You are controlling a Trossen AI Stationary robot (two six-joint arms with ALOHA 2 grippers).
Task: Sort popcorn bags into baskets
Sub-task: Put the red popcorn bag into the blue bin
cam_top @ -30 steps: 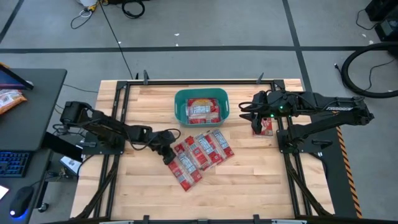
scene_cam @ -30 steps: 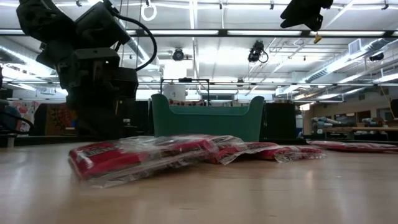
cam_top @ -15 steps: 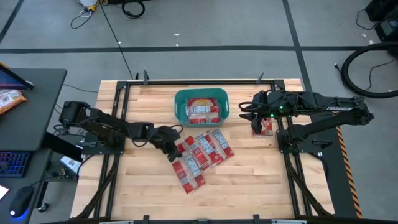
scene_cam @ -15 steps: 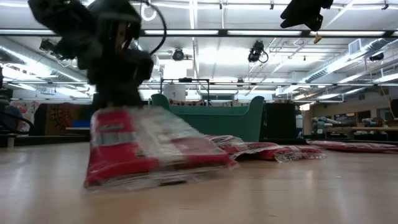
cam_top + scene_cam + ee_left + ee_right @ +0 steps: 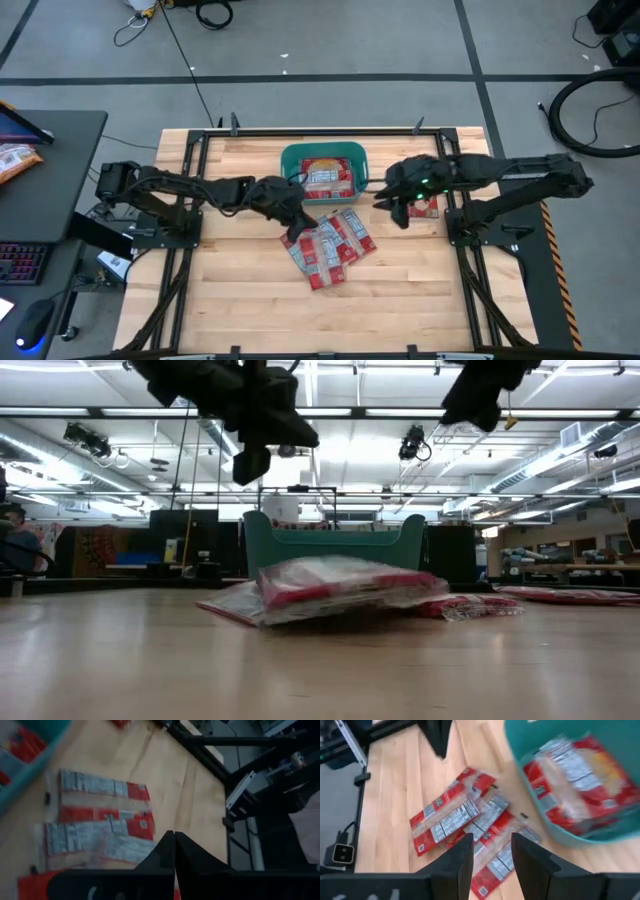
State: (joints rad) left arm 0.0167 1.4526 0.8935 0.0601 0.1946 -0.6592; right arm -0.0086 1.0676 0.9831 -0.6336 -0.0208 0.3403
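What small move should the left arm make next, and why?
Probably open the left gripper and lower it onto the nearest of the popcorn bags. Its fingers are shut with seemingly nothing between them, and it hangs above the pile, which lies on the table outside the basket.

The left arm stretches from the left edge toward the middle, its end effector (image 5: 292, 222) raised above the tabletop — fingers (image 5: 167, 851) pressed together. The right arm reaches in from the right edge, its end effector (image 5: 398, 208) also raised — fingers (image 5: 463, 856) parted.
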